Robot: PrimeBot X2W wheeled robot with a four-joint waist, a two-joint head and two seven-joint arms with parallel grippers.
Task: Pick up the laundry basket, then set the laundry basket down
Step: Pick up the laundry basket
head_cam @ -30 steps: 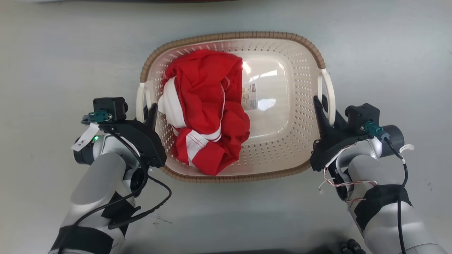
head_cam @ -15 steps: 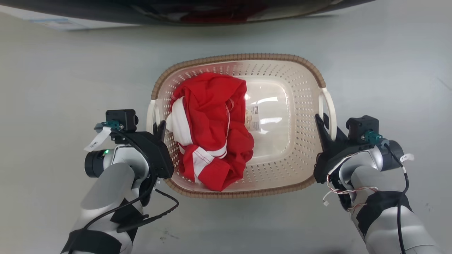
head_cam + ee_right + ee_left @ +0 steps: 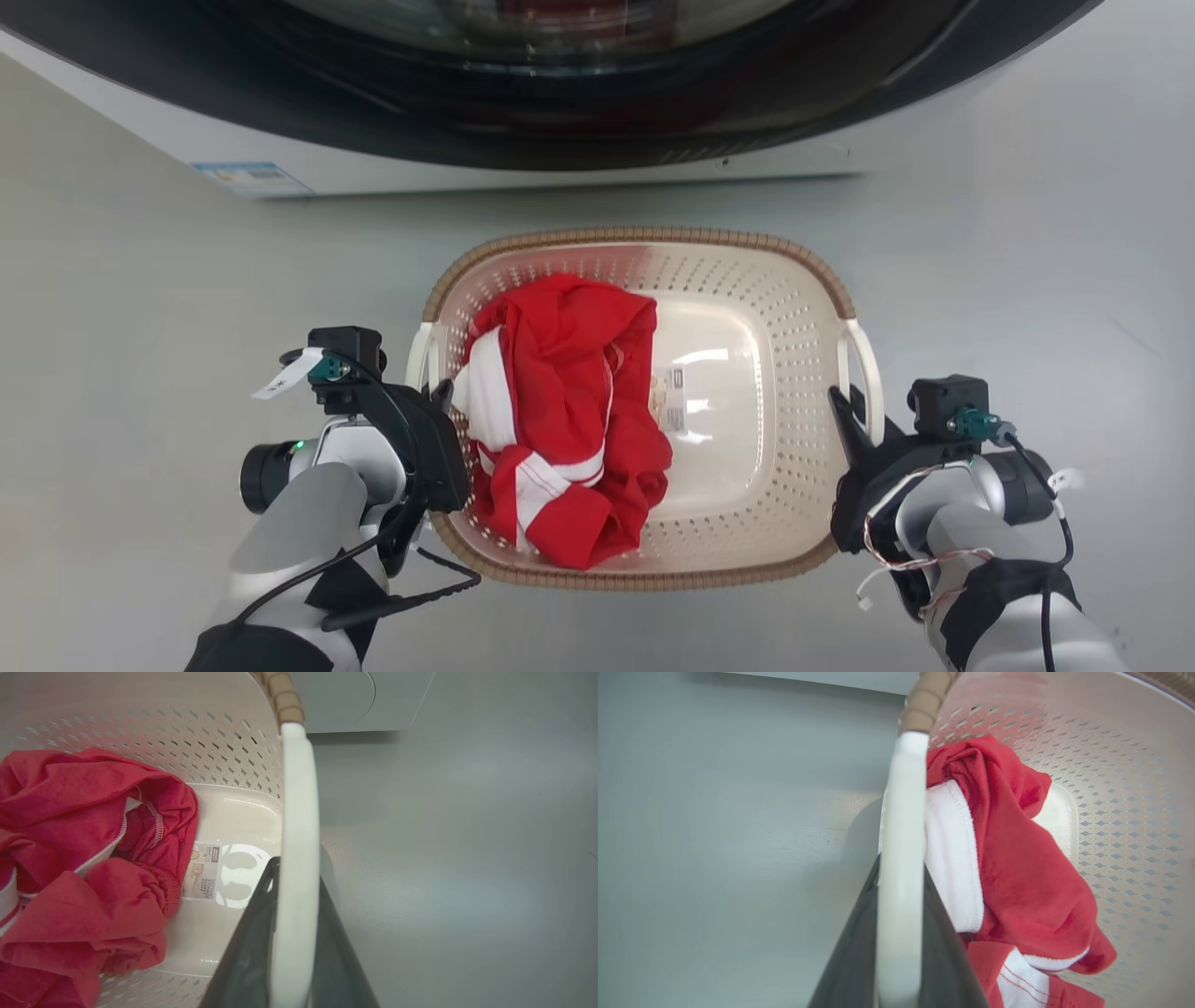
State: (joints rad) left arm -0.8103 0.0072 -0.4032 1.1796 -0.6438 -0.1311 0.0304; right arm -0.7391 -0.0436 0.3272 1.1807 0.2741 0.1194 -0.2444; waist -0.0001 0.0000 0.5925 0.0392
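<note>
Floor: grey and bare around the load. It is where the basket must end up.
Washing machine: dark round door and white front, just beyond the basket's far rim. A forward swing could knock the rim against it.
Laundry basket: between the two arms, in front of the machine and level as seen from the head. Whether its bottom is clear of the floor, I cannot tell.
Red and white garment: bunched towards the robot's left half, leaving the right half of the bottom bare. I judge that side heavier, so the basket may dip left if the arms rise unevenly.
Left gripper: jaws narrow, closed on the left loop handle, one dark finger on each side of the white bar.
Right gripper: jaws likewise narrow on the right loop handle.
Handles: thin, smooth plastic. The bar could slide along the fingers or twist out of them, which would tilt the basket or drop it. Arms drifting apart or together would strain the loops.
Label: stuck on the smooth bottom, beside the garment's edge.
</note>
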